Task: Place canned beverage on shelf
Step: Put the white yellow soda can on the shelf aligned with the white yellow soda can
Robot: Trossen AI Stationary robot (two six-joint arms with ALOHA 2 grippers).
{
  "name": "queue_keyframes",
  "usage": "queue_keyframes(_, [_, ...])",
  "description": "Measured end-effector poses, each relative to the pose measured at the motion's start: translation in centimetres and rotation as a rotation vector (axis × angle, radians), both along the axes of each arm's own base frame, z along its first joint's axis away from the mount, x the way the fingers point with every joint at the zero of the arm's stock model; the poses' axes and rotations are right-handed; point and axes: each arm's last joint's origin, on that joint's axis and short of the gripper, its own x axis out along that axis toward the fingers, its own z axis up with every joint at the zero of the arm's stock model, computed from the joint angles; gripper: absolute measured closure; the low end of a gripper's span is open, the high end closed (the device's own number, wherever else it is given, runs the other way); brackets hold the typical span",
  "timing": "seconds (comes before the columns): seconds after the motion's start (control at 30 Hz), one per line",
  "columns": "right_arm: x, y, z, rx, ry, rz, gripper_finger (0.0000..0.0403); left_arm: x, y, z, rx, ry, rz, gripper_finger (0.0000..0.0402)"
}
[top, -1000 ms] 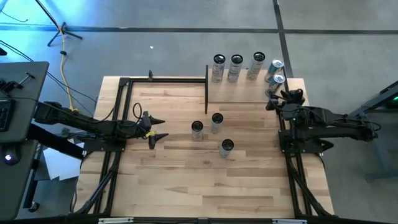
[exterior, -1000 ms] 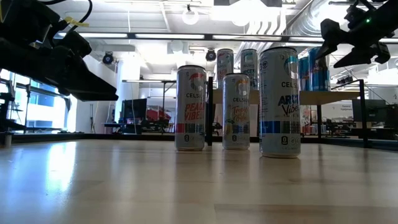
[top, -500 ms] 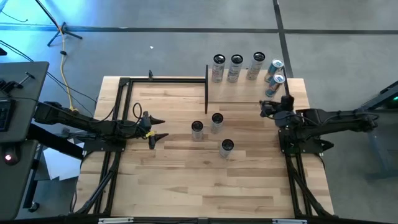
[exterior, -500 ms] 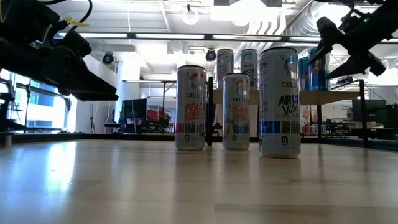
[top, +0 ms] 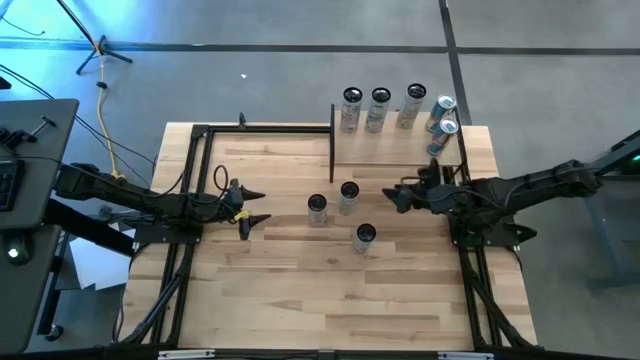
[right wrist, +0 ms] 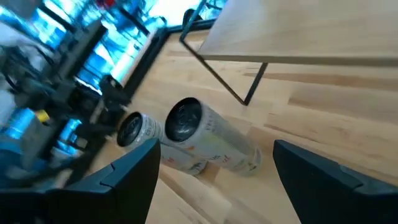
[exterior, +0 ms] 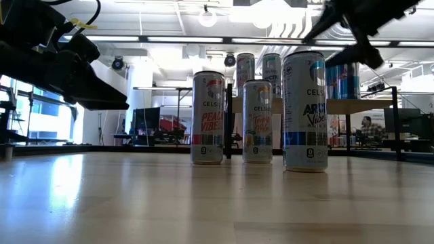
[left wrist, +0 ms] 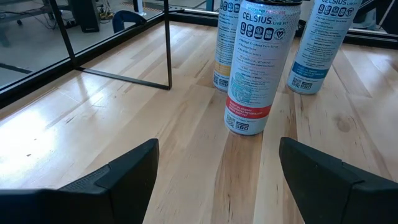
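While the table (top: 300, 300) and its stock lie as they did a second ago, the one altered item is the right arm, which has swung away from the back right corner by the shelf (top: 390, 150) and now reaches inward over the middle of the board, its right gripper (top: 392, 196) above the wood just right of the loose cans; judged from this, one placement is finished and a fresh pick is starting. Shelf: light plank on thin black posts at the back right, carrying five cans (top: 380, 105) along its far edge and right end, all upright. Loose stock on the tabletop: three upright cans in a near cluster, namely the left can (top: 317, 207), the middle can (top: 349, 193) closest to the shelf, and the front can (top: 365, 236) nearest the table's front edge; all three are unheld and well apart from the shelf top. Right gripper: fingers parted, nothing between them, touching no can; the middle can is probably its nearest candidate. Left gripper (top: 256, 206): waiting at the left of the cluster, fingers spread wide and empty, pointed at the left can but short of it
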Motion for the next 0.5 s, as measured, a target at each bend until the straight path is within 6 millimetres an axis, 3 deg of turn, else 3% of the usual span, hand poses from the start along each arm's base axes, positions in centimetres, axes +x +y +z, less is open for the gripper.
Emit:
queue_keyframes(0.23, [4.3, 0.3, 4.8, -0.103, 0.299, 0.069, 0.0105, 0.0, 0.0, 0.0, 0.000, 0.000, 0.000, 0.0096])
queue_keyframes(0.5, [10.4, -1.2, 7.6, -0.064, 0.594, 0.264, 0.0105, 0.0, 0.0, 0.0, 0.000, 0.000, 0.000, 0.0096])
